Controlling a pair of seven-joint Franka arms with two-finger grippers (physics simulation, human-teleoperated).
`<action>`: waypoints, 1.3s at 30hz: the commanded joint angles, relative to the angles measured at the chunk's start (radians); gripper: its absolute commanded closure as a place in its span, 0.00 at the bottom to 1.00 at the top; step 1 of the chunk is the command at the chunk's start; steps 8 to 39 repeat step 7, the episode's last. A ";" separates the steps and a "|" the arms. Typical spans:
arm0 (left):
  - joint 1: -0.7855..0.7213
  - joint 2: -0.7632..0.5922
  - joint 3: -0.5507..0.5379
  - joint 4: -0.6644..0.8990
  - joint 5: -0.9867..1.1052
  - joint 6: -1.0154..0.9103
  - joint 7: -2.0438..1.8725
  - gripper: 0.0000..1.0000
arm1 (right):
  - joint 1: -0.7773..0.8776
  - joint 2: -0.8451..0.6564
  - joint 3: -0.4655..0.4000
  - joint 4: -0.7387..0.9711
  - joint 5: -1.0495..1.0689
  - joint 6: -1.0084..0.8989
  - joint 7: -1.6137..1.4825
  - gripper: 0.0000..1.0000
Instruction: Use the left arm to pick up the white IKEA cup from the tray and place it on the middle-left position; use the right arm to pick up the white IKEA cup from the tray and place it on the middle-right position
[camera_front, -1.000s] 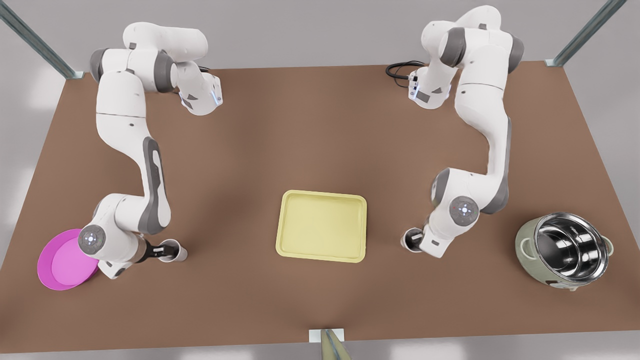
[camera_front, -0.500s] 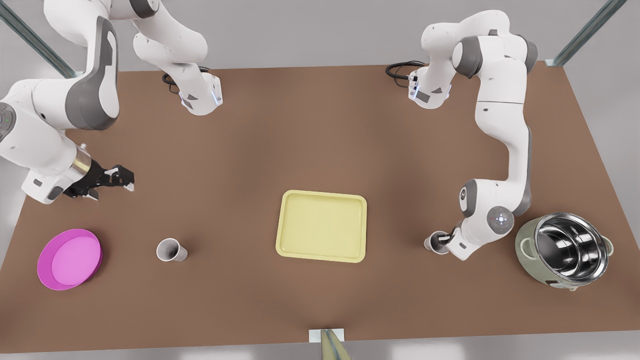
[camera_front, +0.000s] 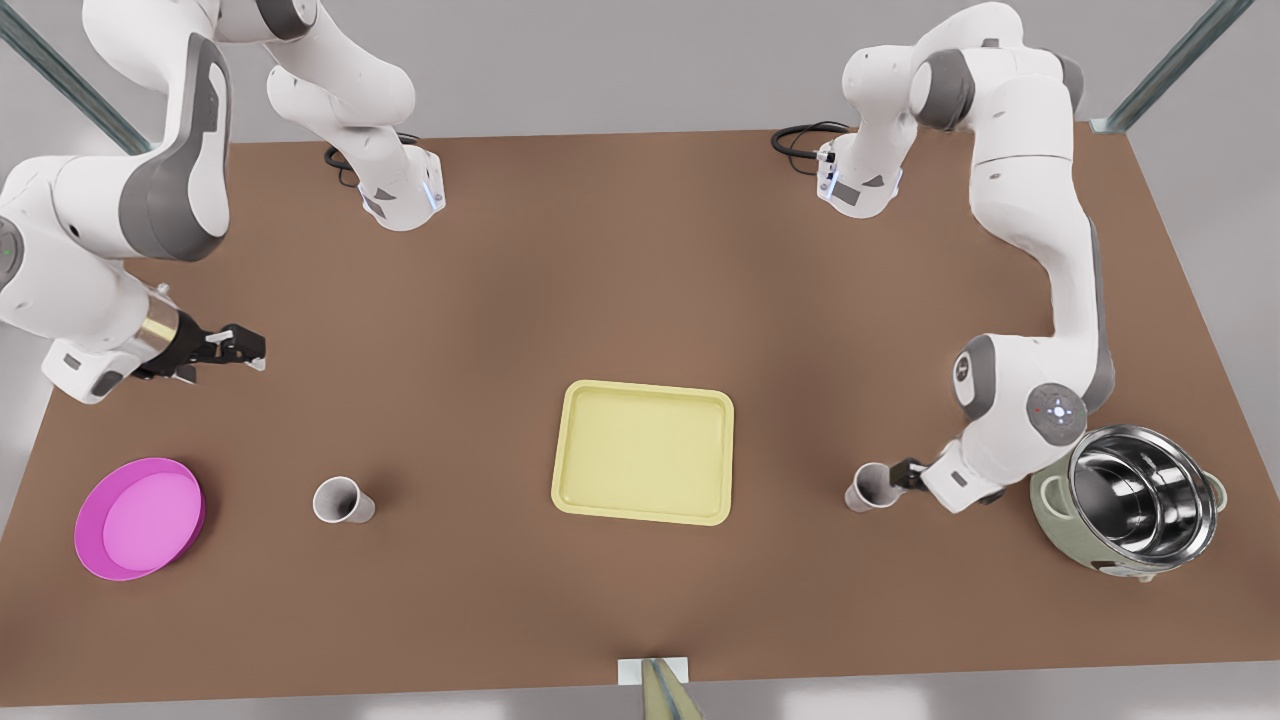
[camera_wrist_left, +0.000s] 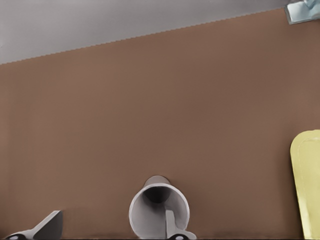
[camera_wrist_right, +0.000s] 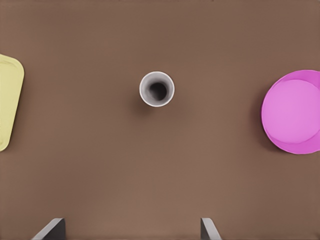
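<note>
The pale yellow tray lies bare at the table's middle. One white cup stands upright to the front view's right of it. My left gripper is right beside that cup, low over the table. In the left wrist view the left gripper is open, and one finger overlaps the cup. A second white cup stands on the front view's left. My right gripper, on the arm with the gold wrist band, hangs open high above and behind it. The right wrist view looks down on that cup.
A magenta plate lies near the front view's left edge, also seen from the right wrist. A steel pot in a green cooker stands close behind the left arm's wrist. The tray's edge shows in both wrist views.
The right gripper let go of its cup and rose up and back. The left arm carried its cup rightward, then drew back a little while the cup stayed put.
</note>
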 joint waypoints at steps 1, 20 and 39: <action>-0.001 -0.082 -0.006 0.039 0.011 -0.376 -0.182 0.00 | 0.000 -0.001 -0.001 0.009 -0.001 -0.007 0.045 0.00; -0.002 -0.186 -0.010 0.033 0.020 -0.437 -0.188 0.00 | 0.000 -0.001 -0.007 0.024 -0.001 -0.005 0.045 0.00; -0.002 -0.186 -0.010 0.033 0.020 -0.437 -0.188 0.00 | 0.000 -0.001 -0.007 0.024 -0.001 -0.005 0.045 0.00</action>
